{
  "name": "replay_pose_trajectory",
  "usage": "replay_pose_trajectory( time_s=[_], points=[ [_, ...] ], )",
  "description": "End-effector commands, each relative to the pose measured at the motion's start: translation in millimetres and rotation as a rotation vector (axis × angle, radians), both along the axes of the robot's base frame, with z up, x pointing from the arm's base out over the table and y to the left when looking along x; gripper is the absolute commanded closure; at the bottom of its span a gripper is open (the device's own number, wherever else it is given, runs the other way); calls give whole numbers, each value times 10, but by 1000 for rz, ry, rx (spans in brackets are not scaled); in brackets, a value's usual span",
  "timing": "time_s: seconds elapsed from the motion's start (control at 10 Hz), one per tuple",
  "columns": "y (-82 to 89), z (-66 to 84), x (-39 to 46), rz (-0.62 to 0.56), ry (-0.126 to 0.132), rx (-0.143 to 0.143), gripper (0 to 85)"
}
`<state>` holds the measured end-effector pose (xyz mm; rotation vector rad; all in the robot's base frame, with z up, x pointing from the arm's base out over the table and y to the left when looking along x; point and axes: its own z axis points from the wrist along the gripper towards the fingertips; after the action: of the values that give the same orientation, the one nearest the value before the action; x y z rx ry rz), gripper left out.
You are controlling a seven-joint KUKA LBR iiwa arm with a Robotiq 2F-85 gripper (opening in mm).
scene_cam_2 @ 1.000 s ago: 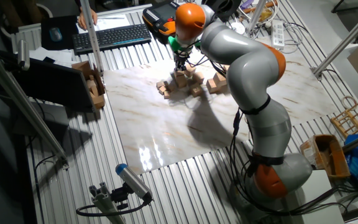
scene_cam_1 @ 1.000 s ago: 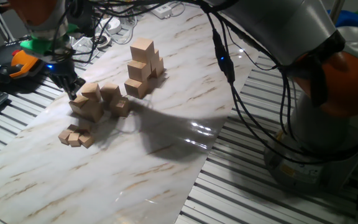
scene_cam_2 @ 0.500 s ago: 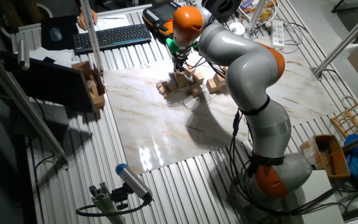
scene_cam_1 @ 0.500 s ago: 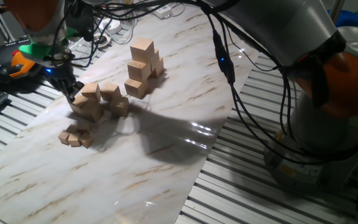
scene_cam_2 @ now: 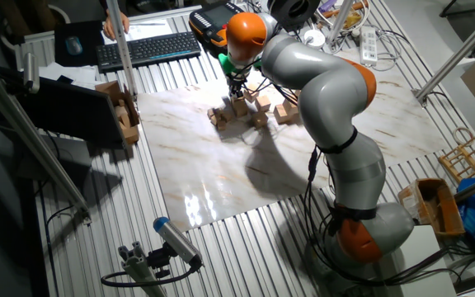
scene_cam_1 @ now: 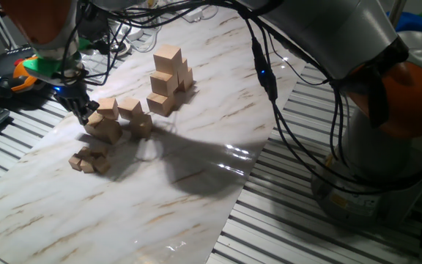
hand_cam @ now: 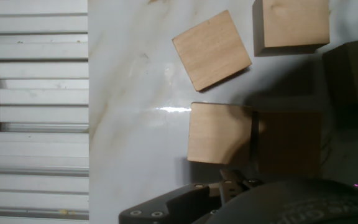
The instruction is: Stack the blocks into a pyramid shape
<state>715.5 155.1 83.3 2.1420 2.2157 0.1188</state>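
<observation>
The gripper (scene_cam_1: 81, 110) hangs over the far-left edge of the marble-patterned desk (scene_cam_1: 196, 183), right at a loose cluster of blocks (scene_cam_1: 116, 119); whether its jaws are apart or together cannot be told, since they are small and dark in the fixed views and mostly out of frame in the hand view. That cluster holds several pale wooden cubes lying close together, some touching and some turned at angles. In the hand view, one cube lies directly below the camera, touching a shadowed cube beside it, with a tilted cube and another square one a little apart beyond them. A second group of blocks, a taller stack (scene_cam_1: 169, 79), stands farther along the desk, well apart from the gripper. Nearer the desk's front edge, just beside the cluster, sits a small heap of smaller cubes (scene_cam_1: 89, 159). A keyboard (scene_cam_2: 148, 49) lies off the marble, on the slatted surface.
</observation>
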Motion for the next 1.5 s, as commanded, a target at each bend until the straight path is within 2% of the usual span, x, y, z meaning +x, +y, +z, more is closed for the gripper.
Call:
replay_pose_trajectory(
  time_s=[0.0,0.7,0.9,1.1,1.4],
  points=[
    [9,-16,1,-2,-4,2,850],
    [58,-129,32,-5,-34,7,850],
    [61,-166,49,-1,-42,0,850],
    [53,-211,71,1,-40,-17,850],
    [45,-268,97,0,-33,-20,850]
  ],
)
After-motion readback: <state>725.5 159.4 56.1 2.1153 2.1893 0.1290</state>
